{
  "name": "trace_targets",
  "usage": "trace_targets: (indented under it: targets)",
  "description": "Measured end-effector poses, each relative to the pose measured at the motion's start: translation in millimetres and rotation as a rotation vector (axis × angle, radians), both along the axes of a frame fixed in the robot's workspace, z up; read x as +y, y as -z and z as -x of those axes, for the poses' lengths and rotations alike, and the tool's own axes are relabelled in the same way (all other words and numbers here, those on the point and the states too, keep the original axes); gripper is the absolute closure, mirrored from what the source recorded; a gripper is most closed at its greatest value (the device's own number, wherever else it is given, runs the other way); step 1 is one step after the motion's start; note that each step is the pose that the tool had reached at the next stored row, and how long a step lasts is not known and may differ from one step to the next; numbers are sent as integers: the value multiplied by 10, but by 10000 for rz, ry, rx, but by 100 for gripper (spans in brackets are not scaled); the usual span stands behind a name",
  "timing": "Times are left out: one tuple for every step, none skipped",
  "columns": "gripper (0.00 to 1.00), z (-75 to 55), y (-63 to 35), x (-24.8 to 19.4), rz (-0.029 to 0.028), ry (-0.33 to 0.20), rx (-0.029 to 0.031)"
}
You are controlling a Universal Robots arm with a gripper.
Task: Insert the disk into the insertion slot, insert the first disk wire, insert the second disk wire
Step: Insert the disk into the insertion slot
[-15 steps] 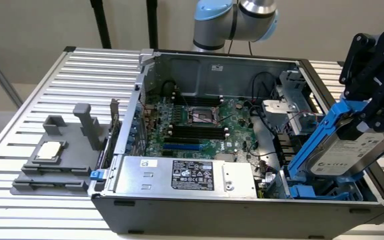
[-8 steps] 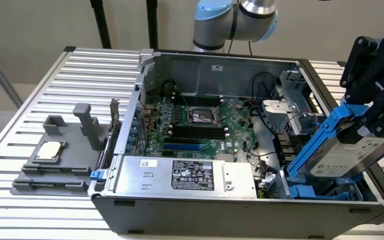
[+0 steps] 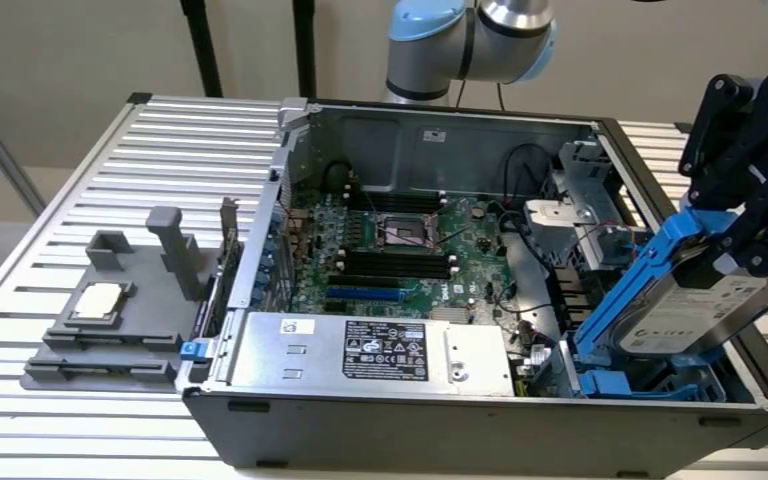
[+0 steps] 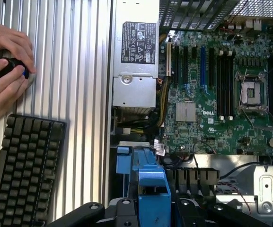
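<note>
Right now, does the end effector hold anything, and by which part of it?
Yes: the end effector grips the disk at its raised upper end.

At the exterior view's right of the power supply box, the tilted disk in the tool is filling the room above the slot, cables crowding behind. Beside the box, hands and a keyboard are occupying the worktop.

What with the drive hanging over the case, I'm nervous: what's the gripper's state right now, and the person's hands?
Gripper: jaws closed on the disk.
Person's hands: around a small dark round object beside the keyboard.
</note>
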State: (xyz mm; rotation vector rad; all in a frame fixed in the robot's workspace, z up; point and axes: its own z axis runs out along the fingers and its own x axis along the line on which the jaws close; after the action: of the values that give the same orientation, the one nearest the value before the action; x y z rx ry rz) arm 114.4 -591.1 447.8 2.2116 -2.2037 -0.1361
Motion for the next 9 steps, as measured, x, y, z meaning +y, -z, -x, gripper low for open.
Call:
trace_targets:
  targets:
    - [67,0,2,-1,-8,-19,0]
    - [67,2,3,-1,-15,-37,0]
    - [67,4,4,-1,-24,-53,0]
    - [67,6,5,-2,-32,-69,0]
    - [67,8,7,-2,-41,-87,0]
    - [67,8,8,-2,-51,-106,0]
    - [67,8,11,-2,-66,-128,0]
    - [67,9,14,-2,-80,-149,0]
    - [67,9,16,-2,-93,-171,0]
